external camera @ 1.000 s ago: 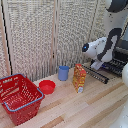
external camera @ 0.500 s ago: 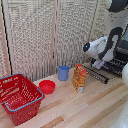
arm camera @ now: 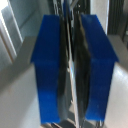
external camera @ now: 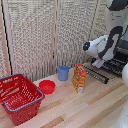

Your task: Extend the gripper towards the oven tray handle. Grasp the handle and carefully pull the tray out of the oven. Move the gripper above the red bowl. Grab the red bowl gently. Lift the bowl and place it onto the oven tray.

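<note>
**Already at the oven: blue fingers are pinching the tray's front bar**

Over at the exterior view's right, the white arm [external camera: 102,47] is reaching down toward the oven [external camera: 121,52], whose dark body is sitting at the edge of the picture. The tray [external camera: 102,72] is sticking out from it over the wooden table [external camera: 75,107], its dark bars running toward the middle of the scene. The gripper [external camera: 98,63] is resting at that rack, though the exterior view is too blurred to show its fingers.

In the wrist view, the two dark blue fingers [arm camera: 50,65] are standing close together, and a thin metal bar, the oven tray handle [arm camera: 74,70], is running through the narrow gap between them; the claw is clenching on it.

The red bowl [external camera: 47,86] is sitting on the table, well apart from the tray, between a big red basket [external camera: 19,97] and a blue cup [external camera: 63,73]. An orange carton [external camera: 79,78] is standing upright just beside the cup, near the tray's front end.
</note>
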Controlling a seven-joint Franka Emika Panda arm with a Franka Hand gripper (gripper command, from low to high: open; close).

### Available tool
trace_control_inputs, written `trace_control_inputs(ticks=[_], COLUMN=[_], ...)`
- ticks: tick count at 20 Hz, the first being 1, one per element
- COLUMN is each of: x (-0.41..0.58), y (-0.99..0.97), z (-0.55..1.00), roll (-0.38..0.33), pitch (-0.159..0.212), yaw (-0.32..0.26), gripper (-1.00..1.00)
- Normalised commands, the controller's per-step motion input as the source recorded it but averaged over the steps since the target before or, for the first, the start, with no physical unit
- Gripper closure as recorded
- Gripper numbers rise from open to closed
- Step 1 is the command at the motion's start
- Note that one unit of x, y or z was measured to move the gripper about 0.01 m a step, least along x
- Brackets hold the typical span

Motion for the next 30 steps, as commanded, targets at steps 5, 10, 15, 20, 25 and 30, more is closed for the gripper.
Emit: trace_control_inputs(ticks=[5,10,15,20,25,30], x=[0.094,0.178,0.219,0.217,0.137,0.093], y=[0.37,0.69,0.84,0.89,0.61,0.02], z=[-0.01,0.03,0.00,0.00,0.00,0.00], roll=[0.032,0.099,0.073,0.026,0.016,-0.001], pitch=[0.000,-0.002,-0.001,-0.009,-0.001,0.000], yaw=[-0.034,-0.022,-0.020,-0.043,-0.020,0.003], gripper=[1.00,1.00,1.00,1.00,1.00,-1.00])
